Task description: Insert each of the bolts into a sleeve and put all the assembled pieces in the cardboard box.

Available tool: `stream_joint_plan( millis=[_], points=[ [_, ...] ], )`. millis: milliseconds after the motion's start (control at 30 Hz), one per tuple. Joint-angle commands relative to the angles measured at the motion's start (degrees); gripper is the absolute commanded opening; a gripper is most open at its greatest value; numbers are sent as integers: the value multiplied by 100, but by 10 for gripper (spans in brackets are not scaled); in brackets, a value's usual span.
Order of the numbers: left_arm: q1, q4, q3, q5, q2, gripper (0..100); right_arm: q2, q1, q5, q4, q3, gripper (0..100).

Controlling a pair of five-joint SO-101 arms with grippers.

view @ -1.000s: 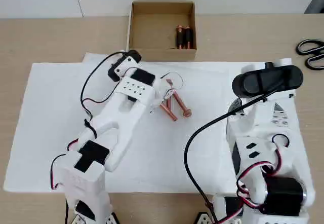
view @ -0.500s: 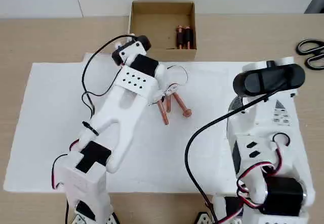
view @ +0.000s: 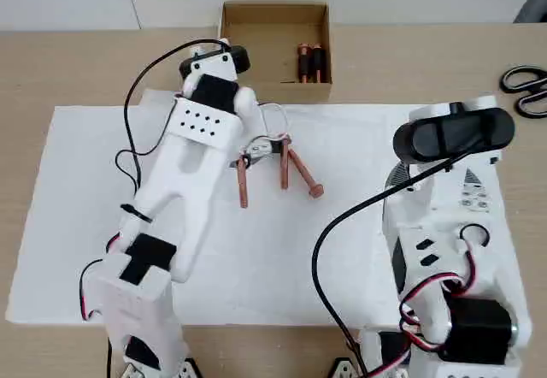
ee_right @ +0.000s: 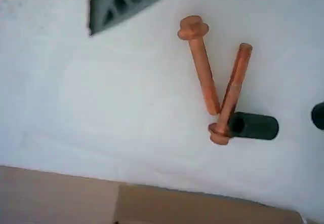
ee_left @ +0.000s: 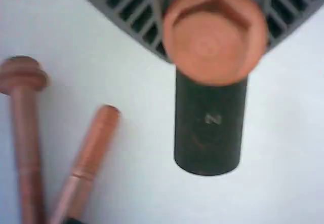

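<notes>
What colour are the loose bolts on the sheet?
The bolts are copper-orange; right wrist view shows it best.

The high view is lit brightly and evenly from above: the white sheet (view: 359,138) on the bench (view: 85,62) reads as uniform white. The arms (view: 184,173) lay only soft, faint shadows on it, and the cardboard box (view: 256,53) is slightly darker along its inner walls. In the left wrist view the held bolt (ee_left: 215,34) carries a pale sheen on its head above the flat, dark black sleeve (ee_left: 207,127), and in the right wrist view the loose bolts (ee_right: 203,72) cast thin, pale shadows.
</notes>
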Motion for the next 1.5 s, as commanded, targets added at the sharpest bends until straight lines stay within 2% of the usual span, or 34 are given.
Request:
stream_joint_plan(
  millis=[0,133,333,600,1100,1300,1467],
  points=[
    [-229,-88,-57,-440,79,7,22,13,-18,-127,0,209],
    [-308,-308,347,-1020,642,7,13,13,-18,-127,0,209],
    [-325,-316,382,-1398,1495,8,-13,13,-18,-127,0,209],
    [-352,-299,215,-2708,1468,6,-13,13,-18,-92,0,209],
    [-387,-149,180,-2971,1459,6,4,22,-18,-84,0,209],
    [-343,255,-585,-2971,1459,6,-22,13,-18,-242,264,209],
    [-343,264,-910,-2963,1459,6,-22,4,-18,-259,343,209]
  ],
)
